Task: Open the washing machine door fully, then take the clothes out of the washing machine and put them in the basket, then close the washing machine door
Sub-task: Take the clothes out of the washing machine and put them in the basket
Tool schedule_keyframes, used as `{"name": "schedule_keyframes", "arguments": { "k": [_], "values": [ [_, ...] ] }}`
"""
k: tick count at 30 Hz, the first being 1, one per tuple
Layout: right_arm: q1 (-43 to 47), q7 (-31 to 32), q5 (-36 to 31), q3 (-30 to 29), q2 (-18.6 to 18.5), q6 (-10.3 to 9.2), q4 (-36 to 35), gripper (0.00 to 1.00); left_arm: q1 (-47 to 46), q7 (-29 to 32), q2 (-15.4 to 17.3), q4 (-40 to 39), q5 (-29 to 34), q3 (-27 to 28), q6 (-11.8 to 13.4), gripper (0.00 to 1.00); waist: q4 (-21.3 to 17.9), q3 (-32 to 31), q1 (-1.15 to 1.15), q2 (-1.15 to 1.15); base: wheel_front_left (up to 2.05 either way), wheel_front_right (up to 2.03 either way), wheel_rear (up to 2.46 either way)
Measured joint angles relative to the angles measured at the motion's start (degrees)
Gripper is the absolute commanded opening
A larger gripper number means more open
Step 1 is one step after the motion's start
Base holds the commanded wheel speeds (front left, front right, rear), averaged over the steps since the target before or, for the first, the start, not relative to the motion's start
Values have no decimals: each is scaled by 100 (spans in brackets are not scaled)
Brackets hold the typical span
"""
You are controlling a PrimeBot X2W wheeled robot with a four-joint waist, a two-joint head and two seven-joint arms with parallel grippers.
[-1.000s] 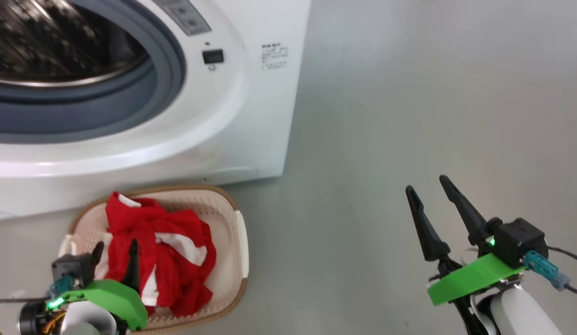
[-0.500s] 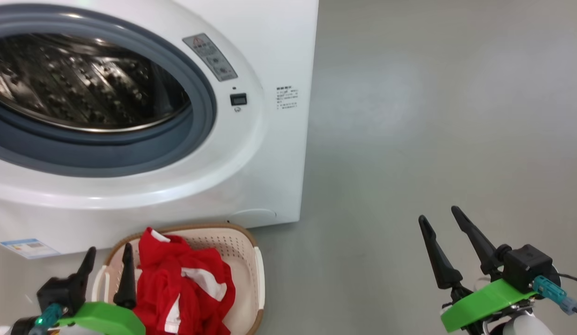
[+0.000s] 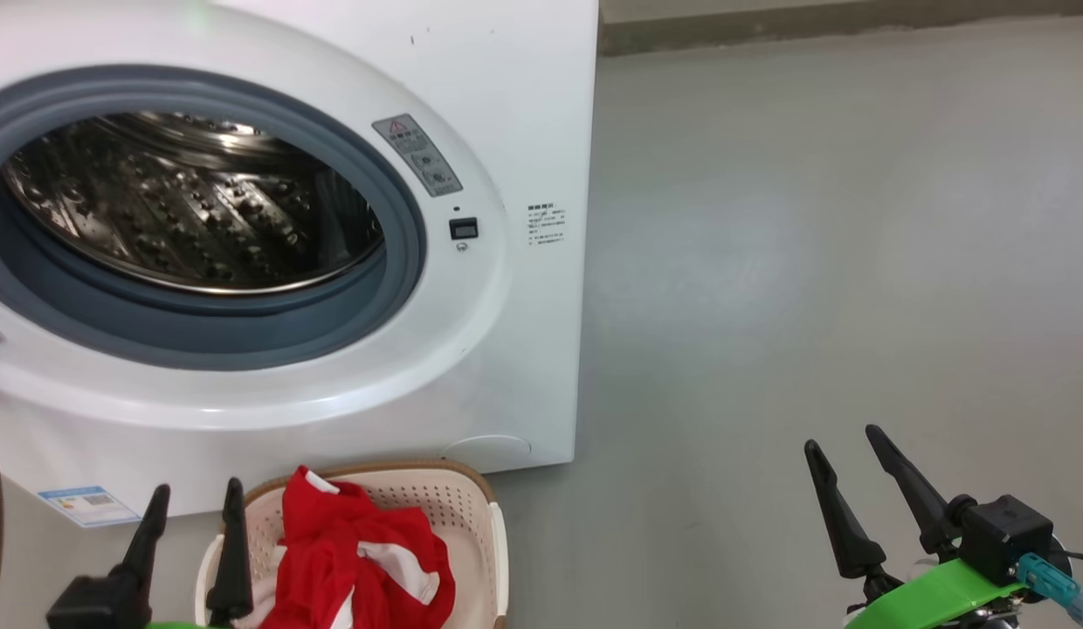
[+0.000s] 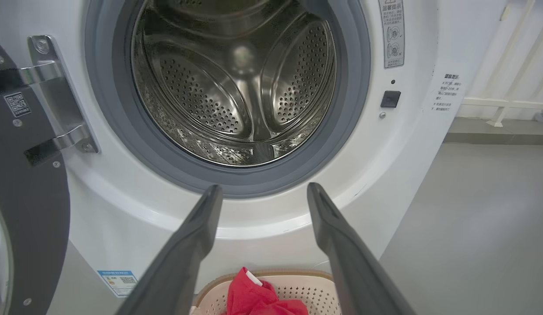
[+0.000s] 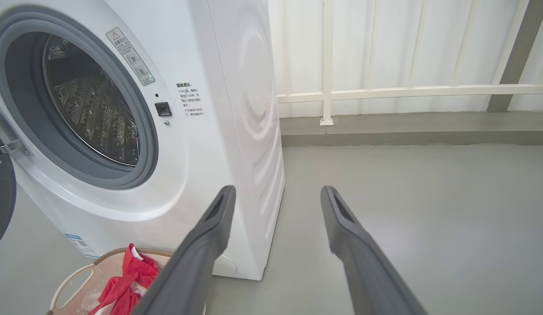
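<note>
washing machine door (image 4: 30,210): cut by left edge; basket (image 3: 454,511): cut by bottom edge

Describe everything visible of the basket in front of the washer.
The basket is a small rectangular tub of cream-white plastic with rounded corners, perforated walls, a brown woven-look rim and a white side handle. It stands upright on the grey floor, close before the washing machine, below the open drum. Red and white clothes lie heaped inside, rising above the rim. The open left end effector hangs by its left end; contact cannot be judged.
</note>
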Motion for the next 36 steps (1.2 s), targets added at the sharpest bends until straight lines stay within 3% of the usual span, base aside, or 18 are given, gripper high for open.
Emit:
{"name": "schedule_keyframes", "arguments": {
  "k": [18, 36],
  "values": [
    [343, 0, 1, -189, -20, 0, -122, 100, 905, 0, -18, -839, 74, 300, 0, 100, 21, -284, 0, 0, 0, 0, 0],
    [437, 0, 0, -253, -16, 0, -148, 100, 1120, 0, -24, -1187, 60, 244, 0, 100, 20, -288, 0, 0, 0, 0, 0]
  ]
}}
